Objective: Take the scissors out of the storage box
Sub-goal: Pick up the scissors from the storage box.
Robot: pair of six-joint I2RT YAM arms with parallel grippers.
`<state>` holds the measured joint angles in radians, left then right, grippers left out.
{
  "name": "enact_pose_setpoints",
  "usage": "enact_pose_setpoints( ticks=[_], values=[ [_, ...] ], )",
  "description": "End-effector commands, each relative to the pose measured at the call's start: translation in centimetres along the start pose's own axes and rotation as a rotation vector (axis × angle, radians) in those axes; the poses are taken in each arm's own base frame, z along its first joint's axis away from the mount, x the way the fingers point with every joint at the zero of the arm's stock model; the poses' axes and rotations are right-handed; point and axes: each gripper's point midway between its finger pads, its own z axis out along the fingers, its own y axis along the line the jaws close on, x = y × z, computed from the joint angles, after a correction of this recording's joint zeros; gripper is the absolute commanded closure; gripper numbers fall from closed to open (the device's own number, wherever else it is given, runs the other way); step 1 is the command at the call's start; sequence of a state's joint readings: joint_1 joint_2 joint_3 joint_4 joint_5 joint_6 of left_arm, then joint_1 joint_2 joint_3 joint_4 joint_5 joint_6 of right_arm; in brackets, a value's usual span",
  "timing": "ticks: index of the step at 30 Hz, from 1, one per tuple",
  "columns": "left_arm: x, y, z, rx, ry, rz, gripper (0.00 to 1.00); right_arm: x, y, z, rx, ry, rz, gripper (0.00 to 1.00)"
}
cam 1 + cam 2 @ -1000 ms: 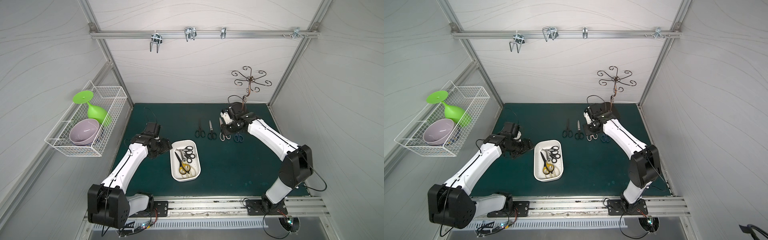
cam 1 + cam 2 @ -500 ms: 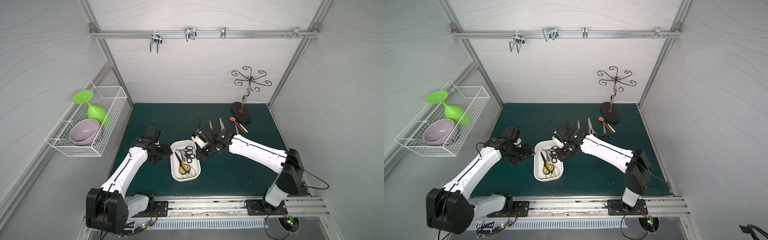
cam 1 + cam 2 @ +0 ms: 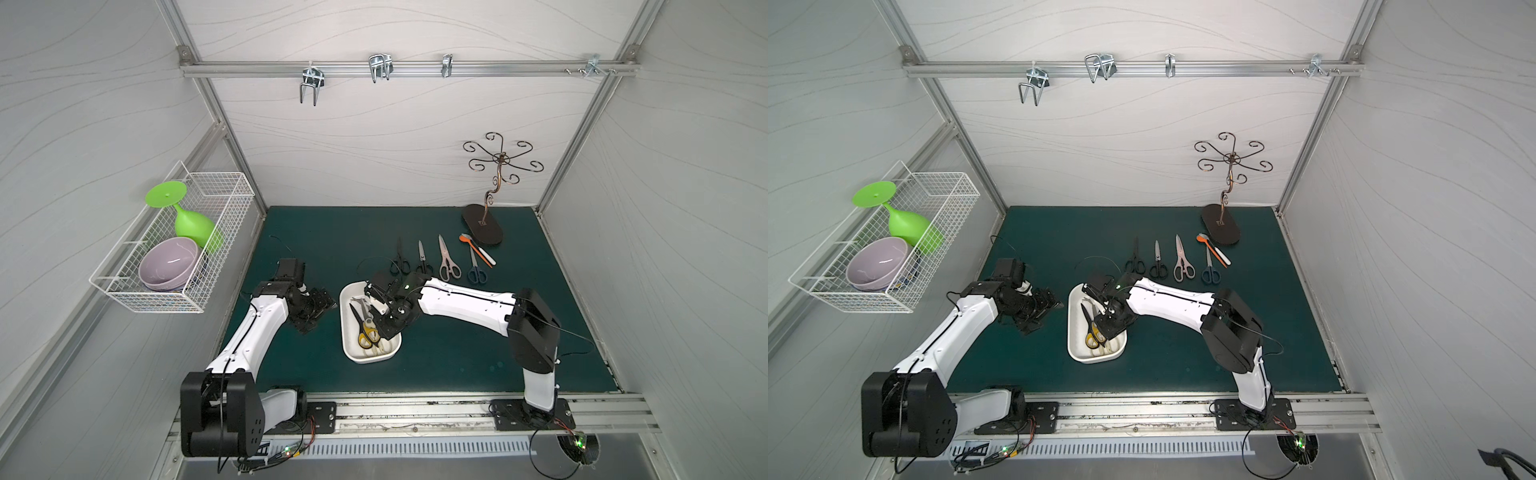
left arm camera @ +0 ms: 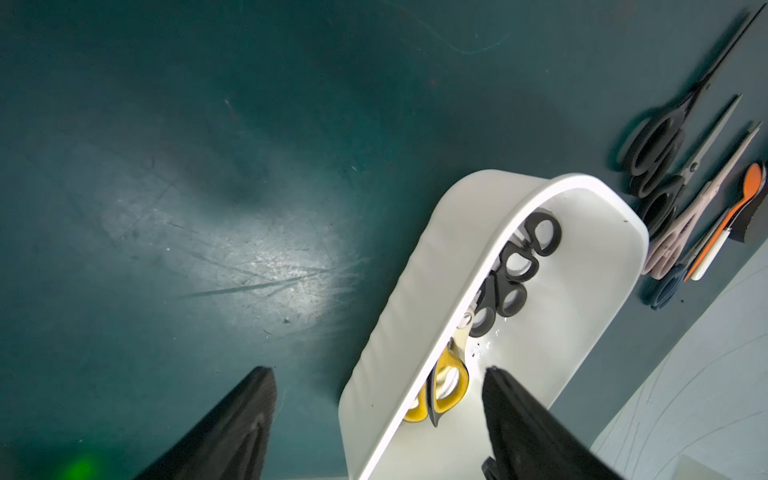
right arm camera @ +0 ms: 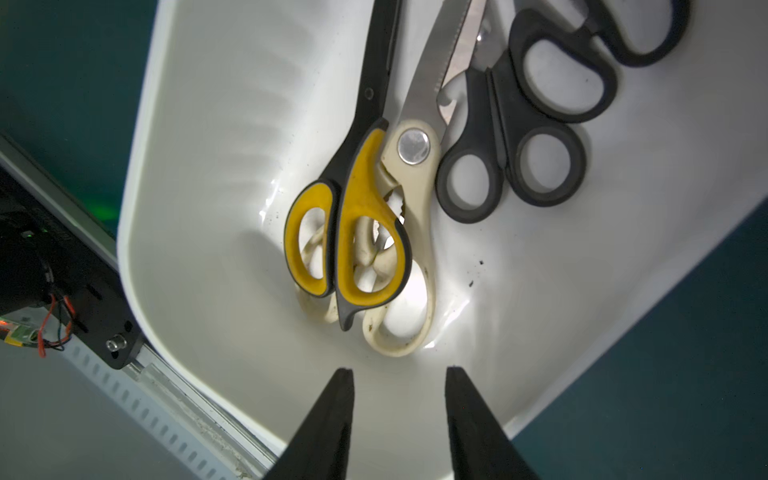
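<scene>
Yellow scissors [image 5: 361, 183] are lying in the box [image 5: 216, 124] on top of the cream pair [image 5: 417, 195]. Their long axis is running along the box's length, handles toward the robot's end, blades pointing away. Right end effector [image 5: 399, 370] is hovering over the box, jaws partly apart & gripping nothing. Its tips are sitting just short of those handles, so it's the nearer arm, w/ its closing line approx across them. Left end effector [image 4: 376, 370] is standing wide & empty, straddling the box's side wall. Four prs [image 3: 445, 259] are lying out on the table [image 3: 332, 232].
</scene>
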<state>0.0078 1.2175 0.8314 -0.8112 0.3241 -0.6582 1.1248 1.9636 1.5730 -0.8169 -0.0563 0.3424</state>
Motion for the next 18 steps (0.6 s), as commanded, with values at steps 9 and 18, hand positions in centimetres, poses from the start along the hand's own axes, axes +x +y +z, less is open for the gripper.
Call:
enact_pose_setpoints(
  ticks=[9, 18],
  values=[
    [-0.4, -1.1, 0.0, 0.048, 0.003, 0.034, 0.17, -1.0, 0.1, 2.3, 0.047, 0.016, -0.044, 0.61],
    [-0.5, -0.2, -0.1, 0.041, 0.005, 0.004, 0.17, -1.2, -0.1, 3.7, 0.058, 0.024, -0.072, 0.65]
  ],
)
